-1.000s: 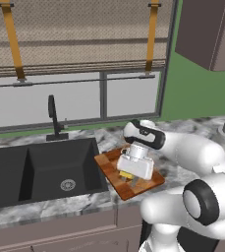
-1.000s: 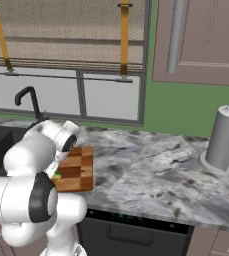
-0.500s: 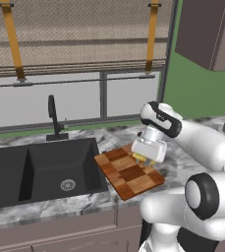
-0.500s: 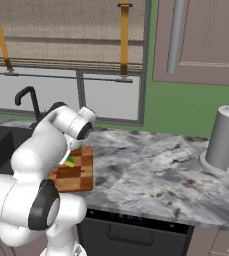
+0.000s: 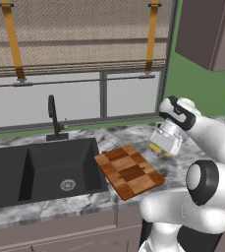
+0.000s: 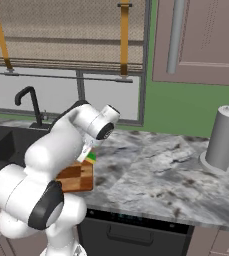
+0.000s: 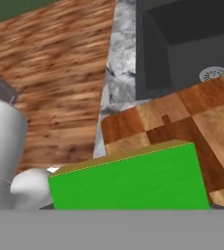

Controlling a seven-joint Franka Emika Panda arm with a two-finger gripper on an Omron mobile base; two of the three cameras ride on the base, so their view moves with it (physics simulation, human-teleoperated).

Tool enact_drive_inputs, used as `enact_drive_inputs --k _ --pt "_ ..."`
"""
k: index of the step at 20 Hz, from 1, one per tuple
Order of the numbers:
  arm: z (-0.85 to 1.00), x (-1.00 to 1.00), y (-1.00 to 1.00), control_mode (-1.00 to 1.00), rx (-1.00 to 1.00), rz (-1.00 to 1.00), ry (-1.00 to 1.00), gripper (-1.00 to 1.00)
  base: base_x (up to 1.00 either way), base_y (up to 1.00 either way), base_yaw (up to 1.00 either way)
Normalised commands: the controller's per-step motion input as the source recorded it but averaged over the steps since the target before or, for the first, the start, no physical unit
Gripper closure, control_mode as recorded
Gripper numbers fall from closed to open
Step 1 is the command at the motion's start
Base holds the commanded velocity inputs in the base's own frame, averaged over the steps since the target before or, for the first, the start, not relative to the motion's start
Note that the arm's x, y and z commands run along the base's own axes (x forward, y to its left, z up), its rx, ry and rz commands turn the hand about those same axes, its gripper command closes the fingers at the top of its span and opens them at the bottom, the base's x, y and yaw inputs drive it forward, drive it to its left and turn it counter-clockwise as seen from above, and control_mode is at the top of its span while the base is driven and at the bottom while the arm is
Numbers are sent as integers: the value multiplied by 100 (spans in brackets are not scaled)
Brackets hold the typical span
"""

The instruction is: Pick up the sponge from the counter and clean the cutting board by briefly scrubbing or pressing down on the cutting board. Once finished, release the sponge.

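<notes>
Hanging just past the far right corner of the cutting board (image 5: 128, 170), the gripper (image 5: 159, 148) carries the sponge (image 7: 128, 178) clear of the wood. In the hand view the sponge's bright green face spreads across the lower middle, right up against the camera, with a thin yellow edge along its top; the fingertips themselves are hidden behind it, so the jaws cannot be seen directly, but the sponge sits between them and is lifted, so they are closed on it. In the left base view a bit of yellow shows at the bottom of the hand, just past the board's far right corner and above the counter (image 5: 182, 157). The right base view shows a sliver of green and yellow beside the wrist, over the board's far edge. The checkered board lies flat on the counter just right of the black sink (image 5: 45, 167), angled to it.
</notes>
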Motion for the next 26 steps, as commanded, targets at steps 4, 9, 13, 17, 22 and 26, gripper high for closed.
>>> enact_drive_inputs --k 4,9,13,17,22,26 --pt "0 49 -72 -100 -6 -13 0 100 0 0 0" --pt "-9 34 -66 -100 -14 -11 -4 100 0 0 0" --pt "-45 21 -40 -100 -16 -11 -3 100 0 0 0" --pt "-50 3 -10 -100 -10 -4 -1 100 0 0 0" --pt "-49 4 -7 -100 -9 -3 -5 100 0 0 0" --pt "-51 5 -5 -100 -7 -3 -2 100 0 0 0"
